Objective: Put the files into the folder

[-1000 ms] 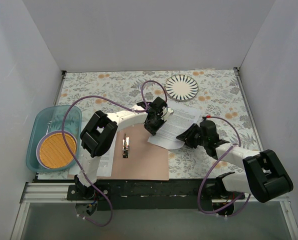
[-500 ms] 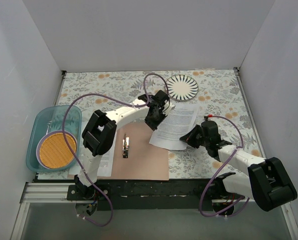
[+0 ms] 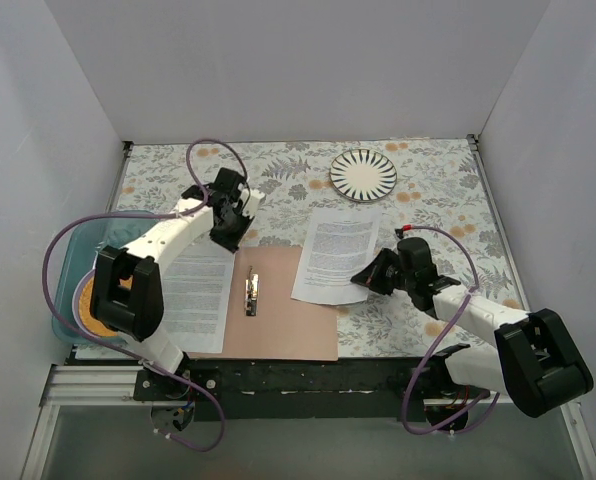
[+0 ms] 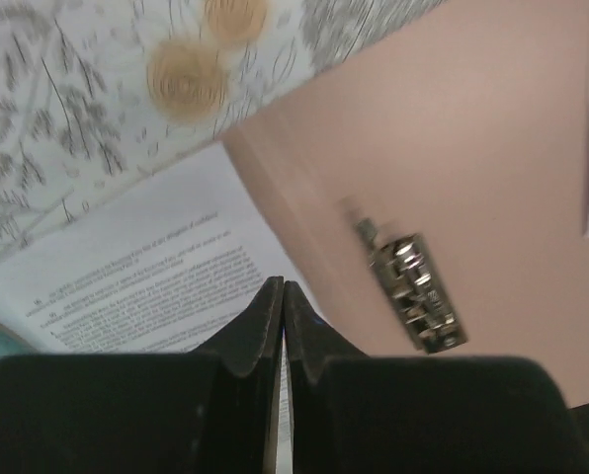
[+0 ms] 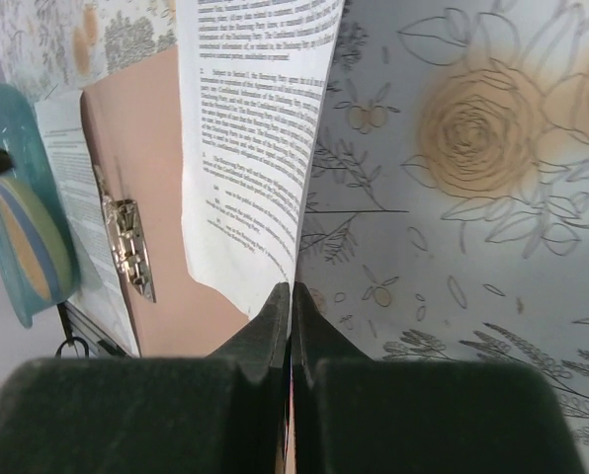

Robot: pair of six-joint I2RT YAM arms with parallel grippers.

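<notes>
The brown folder (image 3: 288,325) lies open at the near edge, its silver fastener (image 3: 250,295) at the spine. One printed file (image 3: 193,295) lies on its left side. A second file (image 3: 333,250) lies partly over the folder's right edge and partly on the tablecloth. My right gripper (image 3: 368,275) is shut on that file's near right corner; in the right wrist view the sheet (image 5: 255,128) runs down into the closed jaws (image 5: 290,288). My left gripper (image 3: 233,232) is shut and empty, hovering above the left file's far edge (image 4: 146,267), with the fastener (image 4: 413,291) to its right.
A round striped plate (image 3: 363,175) sits at the back, behind the held file. A teal tray (image 3: 88,250) holding an orange round disc (image 3: 106,305) stands at the left edge. White walls enclose the floral tablecloth on three sides.
My left gripper has left the right file's left edge and swung left to above the left file. The right file has shifted a little and lies flatter. My right gripper has closed on it.
</notes>
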